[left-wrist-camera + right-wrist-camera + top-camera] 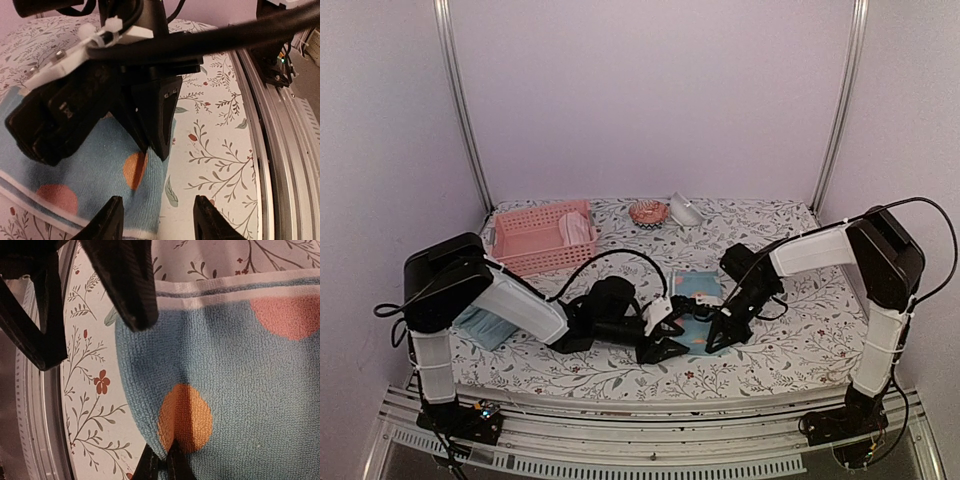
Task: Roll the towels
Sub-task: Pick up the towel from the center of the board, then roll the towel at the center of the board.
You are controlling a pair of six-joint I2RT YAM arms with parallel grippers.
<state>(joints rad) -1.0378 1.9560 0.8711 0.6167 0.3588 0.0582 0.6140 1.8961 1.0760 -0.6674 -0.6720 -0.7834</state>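
Blue terry with orange and pink spots, the blue towel lies flat at the middle of the top view, between the two arms. The right gripper has its fingertips pressed together on the towel's near edge, pinching the cloth just below an orange spot at the bottom of its own view. The left gripper hangs over the same corner with its jaws half spread and holding nothing. One finger is above the towel and the other above the tablecloth.

From the left wrist, the right arm's black gripper fills the upper half of the frame and hides much of the towel. From the right wrist, the left arm's dark fingers cross the upper left.

Further out in the top view, we see a pink towel inside a pink perforated basket at upper left. A teal towel is partly hidden under the left arm. A small orange dish and a white object sit at the far edge.

We see a white tablecloth printed with leafy sprigs and small red flowers, pale lilac walls, and a metal rail along the bottom.
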